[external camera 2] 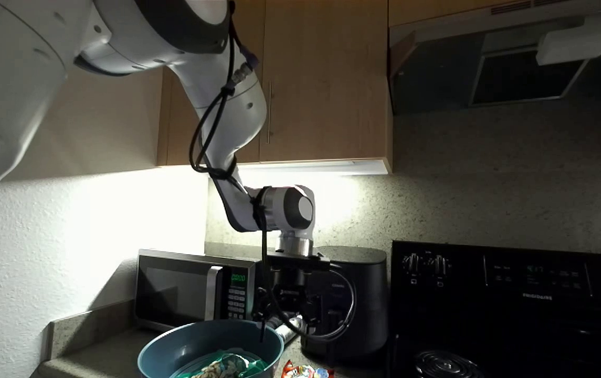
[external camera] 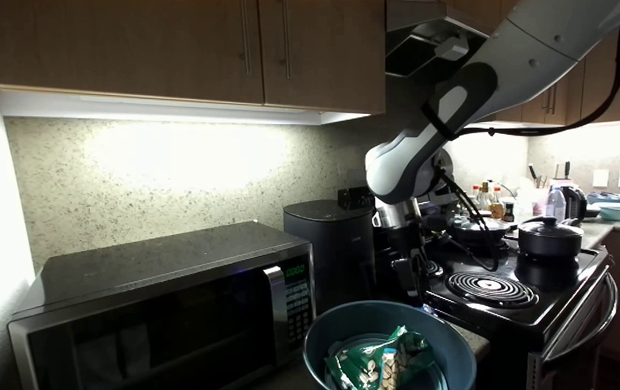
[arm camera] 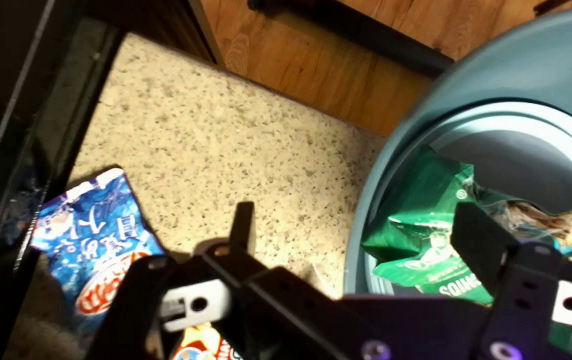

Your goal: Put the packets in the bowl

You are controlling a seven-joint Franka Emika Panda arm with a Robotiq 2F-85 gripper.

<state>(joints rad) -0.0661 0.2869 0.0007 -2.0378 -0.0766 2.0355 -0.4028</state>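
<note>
Your black fingers stand wide apart, holding nothing. On the speckled bench beside the black stove, a shiny blue packet runs lengthwise down the wrist view, near an orange-red packet; a green packet lies in the round blue-grey bowl. Your white arm bends downward.

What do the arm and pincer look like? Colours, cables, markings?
The arm is whitish, rounded, with dark grey covers. Black cables loop along it under black straps. A silver collar leads to a black, angular pincer with flat fingers, white holed plates, and pale lettering too small to read.
</note>
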